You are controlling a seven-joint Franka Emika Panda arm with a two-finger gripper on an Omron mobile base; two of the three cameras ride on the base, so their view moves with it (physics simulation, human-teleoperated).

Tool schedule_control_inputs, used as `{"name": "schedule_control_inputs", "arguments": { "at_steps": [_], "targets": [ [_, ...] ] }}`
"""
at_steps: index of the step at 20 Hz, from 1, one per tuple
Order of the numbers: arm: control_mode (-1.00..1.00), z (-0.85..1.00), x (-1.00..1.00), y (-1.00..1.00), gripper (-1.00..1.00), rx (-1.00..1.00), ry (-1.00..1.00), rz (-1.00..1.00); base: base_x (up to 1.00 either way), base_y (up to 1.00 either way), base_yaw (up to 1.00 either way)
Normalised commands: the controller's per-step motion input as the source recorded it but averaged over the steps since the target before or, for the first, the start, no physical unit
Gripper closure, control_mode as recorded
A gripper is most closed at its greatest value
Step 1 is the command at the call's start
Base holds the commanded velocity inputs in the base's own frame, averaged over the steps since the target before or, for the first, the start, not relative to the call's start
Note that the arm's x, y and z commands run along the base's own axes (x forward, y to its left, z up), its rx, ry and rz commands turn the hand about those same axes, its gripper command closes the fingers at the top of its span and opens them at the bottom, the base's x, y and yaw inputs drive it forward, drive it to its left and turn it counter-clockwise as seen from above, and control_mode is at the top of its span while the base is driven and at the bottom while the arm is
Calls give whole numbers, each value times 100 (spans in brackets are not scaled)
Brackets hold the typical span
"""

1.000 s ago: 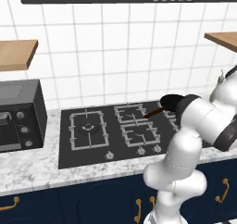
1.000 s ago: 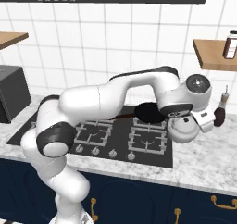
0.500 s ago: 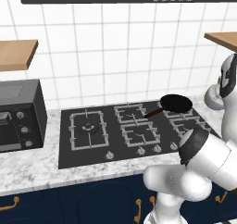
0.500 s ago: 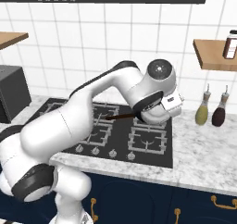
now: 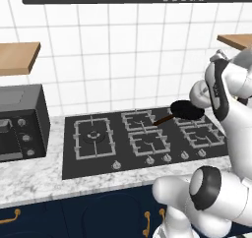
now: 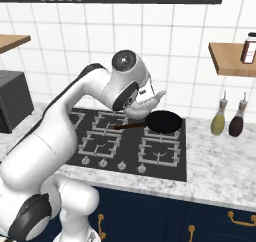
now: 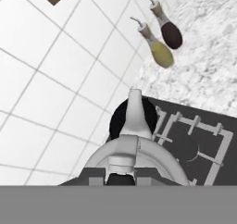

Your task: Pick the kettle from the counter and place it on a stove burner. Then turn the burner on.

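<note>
At the centre of the right base view the kettle [image 6: 150, 102], judged rigid, light and slippery-bodied, is carried above the stove, the hand [image 7: 121, 172] clamped on its thin arched handle.

The light is bright and even all over. No clear shadows lie under the frying pan [image 6: 163, 121] and the two bottles [image 6: 228, 118]. The white wall tiles [image 5: 108, 45] look clean, with no glare. Everything is a little fuzzy.
</note>
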Motion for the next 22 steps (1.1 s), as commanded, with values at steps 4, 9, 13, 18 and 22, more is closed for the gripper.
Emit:
{"name": "schedule_control_inputs", "arguments": {
  "at_steps": [4,9,13,18,22],
  "targets": [
    [-100,1,10,100,100,3,0,0,0,0,0],
    [-100,0,13,100,100,2,2,0,0,0,0],
    [-100,0,20,100,100,2,10,0,0,0,0],
    [-100,0,25,100,100,6,19,0,0,0,0],
    [-100,-3,43,100,100,9,29,0,0,0,0]
  ]
}}
